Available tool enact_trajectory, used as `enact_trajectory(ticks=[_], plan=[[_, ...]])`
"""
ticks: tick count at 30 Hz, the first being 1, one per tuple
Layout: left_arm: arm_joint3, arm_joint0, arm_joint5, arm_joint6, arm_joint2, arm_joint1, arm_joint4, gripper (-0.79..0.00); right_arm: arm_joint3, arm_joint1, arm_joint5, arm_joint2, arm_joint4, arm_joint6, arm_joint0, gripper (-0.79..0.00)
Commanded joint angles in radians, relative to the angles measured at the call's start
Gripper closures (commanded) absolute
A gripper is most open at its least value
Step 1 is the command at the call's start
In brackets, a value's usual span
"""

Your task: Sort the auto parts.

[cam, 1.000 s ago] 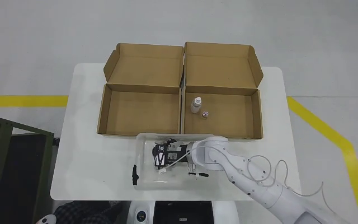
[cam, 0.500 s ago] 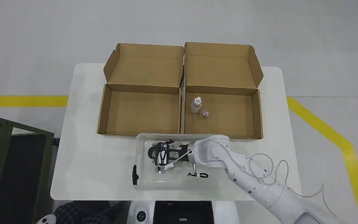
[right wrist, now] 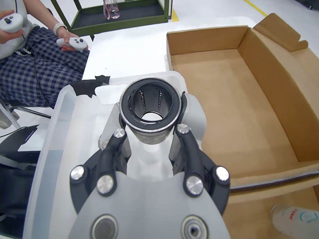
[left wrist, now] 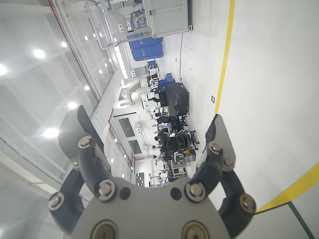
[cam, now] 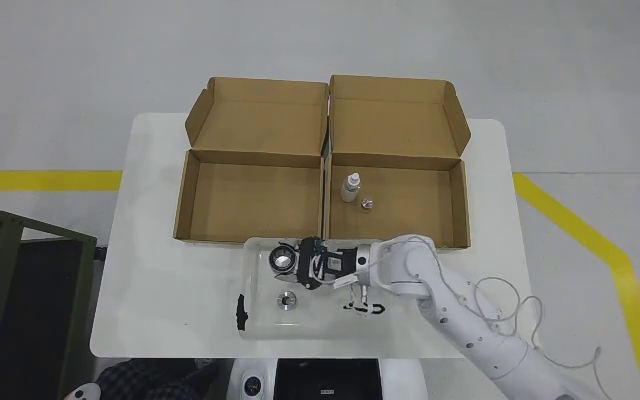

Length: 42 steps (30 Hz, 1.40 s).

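Observation:
My right gripper (right wrist: 152, 115) is shut on a steel cylindrical bearing (right wrist: 150, 110) with black rims, held upright above the clear plastic tray (right wrist: 49, 135). From the top, the bearing (cam: 283, 261) and right gripper (cam: 302, 266) hang over the tray's (cam: 252, 285) far left part, close to the left cardboard box (cam: 250, 200). A small metal ring part (cam: 289, 300) lies in the tray. My left gripper (left wrist: 148, 115) is open with nothing between its fingers and faces the room.
The right cardboard box (cam: 420, 210) holds a white bottle (cam: 349, 187) and a small part (cam: 367, 203). A black part (cam: 240, 312) lies at the tray's left end. Both box lids stand open at the back. A green cart (cam: 40, 290) stands left of the table.
My right gripper has risen from the tray bottom with the bearing in it. The small metal ring part now lies uncovered in the tray.

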<state>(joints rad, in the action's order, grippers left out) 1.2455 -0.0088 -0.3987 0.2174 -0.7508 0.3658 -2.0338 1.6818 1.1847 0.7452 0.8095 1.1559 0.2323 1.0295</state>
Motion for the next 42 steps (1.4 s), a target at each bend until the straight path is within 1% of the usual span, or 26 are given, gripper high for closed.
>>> enact_trajectory(ticks=[1,11,24,31,36,42], plan=[[0.0,0.0,0.0,0.0,0.0,0.0,0.0,-0.785,0.018,-0.005,0.007,0.025,-0.015,-0.009,0.012,0.0],[0.0,0.0,0.0,0.0,0.0,0.0,0.0,-0.785,0.085,-0.026,0.03,0.123,-0.074,-0.044,0.061,0.0],[0.0,0.0,0.0,0.0,0.0,0.0,0.0,-0.785,0.098,-0.03,0.037,0.178,-0.149,-0.094,0.068,0.0],[0.0,0.0,0.0,0.0,0.0,0.0,0.0,-0.785,0.095,-0.028,0.015,0.197,-0.175,-0.116,0.054,0.0],[0.0,0.0,0.0,0.0,0.0,0.0,0.0,-0.785,0.095,-0.023,-0.036,0.206,-0.183,-0.129,0.049,0.0],[0.0,0.0,0.0,0.0,0.0,0.0,0.0,-0.785,0.082,-0.018,-0.059,0.202,-0.196,-0.131,0.035,0.0]])
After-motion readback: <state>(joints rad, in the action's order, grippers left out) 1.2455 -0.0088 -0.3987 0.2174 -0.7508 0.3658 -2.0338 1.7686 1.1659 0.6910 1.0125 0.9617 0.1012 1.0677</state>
